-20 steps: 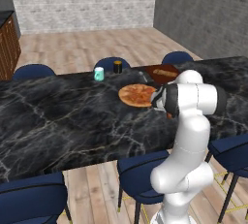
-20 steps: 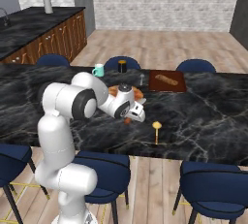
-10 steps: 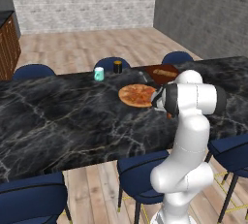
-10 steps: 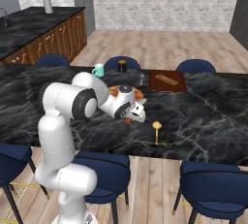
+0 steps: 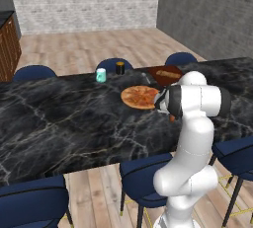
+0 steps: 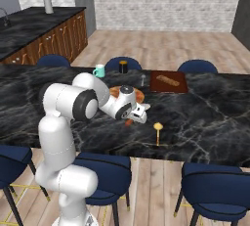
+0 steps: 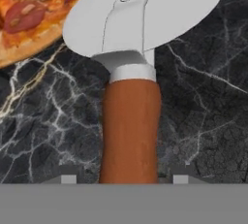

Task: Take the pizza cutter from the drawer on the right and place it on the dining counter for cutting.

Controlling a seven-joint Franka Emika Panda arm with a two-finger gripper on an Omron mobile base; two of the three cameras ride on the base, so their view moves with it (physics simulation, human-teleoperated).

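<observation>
Lying on the black marble-veined worktop [image 7: 203, 121] beside a round pepperoni pizza [image 7: 34, 9], the brown-handled, steel-wheeled pizza cutter [image 7: 130, 121] looks light, rigid, smooth; its handle suits gripping. Pincer [image 7: 125, 177] tips flank the handle with gaps, seemingly spread.

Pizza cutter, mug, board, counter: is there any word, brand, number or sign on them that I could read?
None: no readable text anywhere.
Pizza cutter: plain grey blade, plain brown handle, no brand.
Teal mug: no print visible, and too small to be sure.
Dark cup: no label visible, also too small.
Wooden board: no marking.
Dining counter: only marble veining.
</observation>
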